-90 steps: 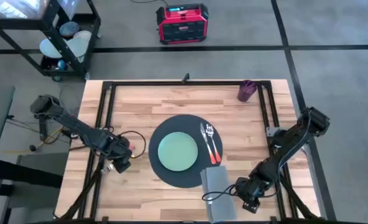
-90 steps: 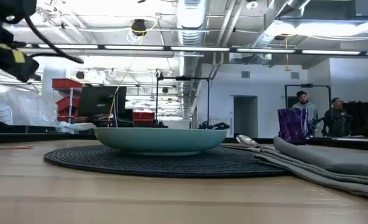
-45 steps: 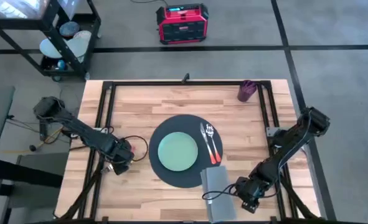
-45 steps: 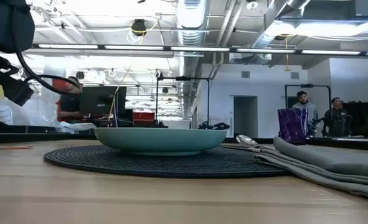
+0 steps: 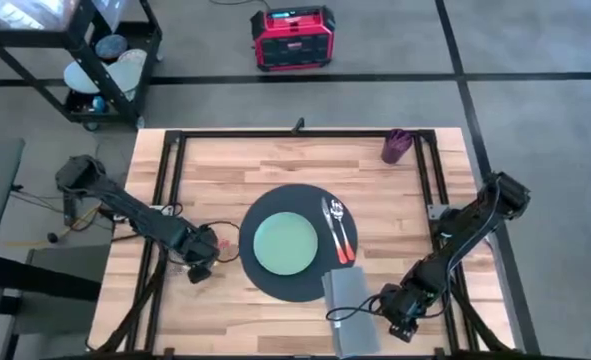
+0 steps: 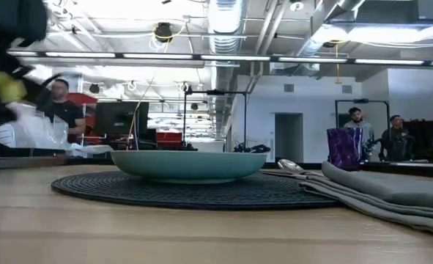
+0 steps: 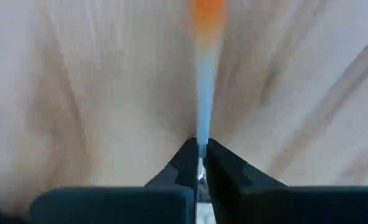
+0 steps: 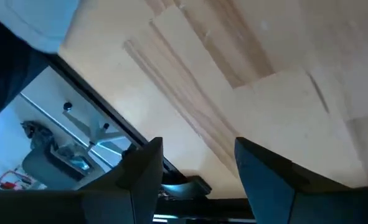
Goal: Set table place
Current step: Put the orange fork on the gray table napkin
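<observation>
Left gripper [image 5: 202, 268] low over the table's left side (fingers pinched together), right gripper [image 5: 395, 312] fingers spread.

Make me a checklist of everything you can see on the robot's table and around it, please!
Surface: light-wood table, black frame rails.
Job's things: dark round placemat; green plate centred on it; two orange-handled utensils on the mat, right of the plate; grey napkin overlapping the mat's near-right edge.
Clutter: purple cup at the far right corner.
Grippers: left gripper shut on a thin utensil with an orange handle, left of the mat; right gripper open, empty, near the napkin.
Cables: black loop beside the left gripper.
Surroundings: red box, black cart, people in the room behind.
</observation>
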Controlling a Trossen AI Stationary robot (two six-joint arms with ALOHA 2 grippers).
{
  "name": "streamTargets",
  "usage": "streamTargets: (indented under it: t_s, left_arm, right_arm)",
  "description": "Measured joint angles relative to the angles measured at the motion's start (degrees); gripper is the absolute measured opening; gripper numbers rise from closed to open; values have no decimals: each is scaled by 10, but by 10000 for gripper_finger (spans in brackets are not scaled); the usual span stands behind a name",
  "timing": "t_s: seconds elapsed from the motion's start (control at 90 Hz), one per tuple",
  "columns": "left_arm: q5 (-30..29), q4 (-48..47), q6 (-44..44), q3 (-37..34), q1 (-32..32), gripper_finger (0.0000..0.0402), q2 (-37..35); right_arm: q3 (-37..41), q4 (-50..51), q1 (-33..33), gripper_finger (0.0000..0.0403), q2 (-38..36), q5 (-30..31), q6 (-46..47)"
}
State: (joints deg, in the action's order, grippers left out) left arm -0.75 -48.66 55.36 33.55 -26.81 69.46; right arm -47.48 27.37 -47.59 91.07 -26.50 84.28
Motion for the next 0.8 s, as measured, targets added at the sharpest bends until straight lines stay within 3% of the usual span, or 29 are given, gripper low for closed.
streamTargets:
  t_s: [0.189,0.333,0.522,0.8]
  left_arm:
    - [-23,-9,-53,95,13,1,10]
    - [-19,-20,-168,184,40,0,42]
    - [-4,-96,-430,317,84,0,145]
    - [42,-127,-812,414,150,0,228]
  right_arm:
    - [0,7,-3,187,0,-2,-8]
    - [0,60,-7,185,0,7,-14]
    - [0,176,-36,166,-1,57,70]
    - [0,189,-116,146,-14,103,283]
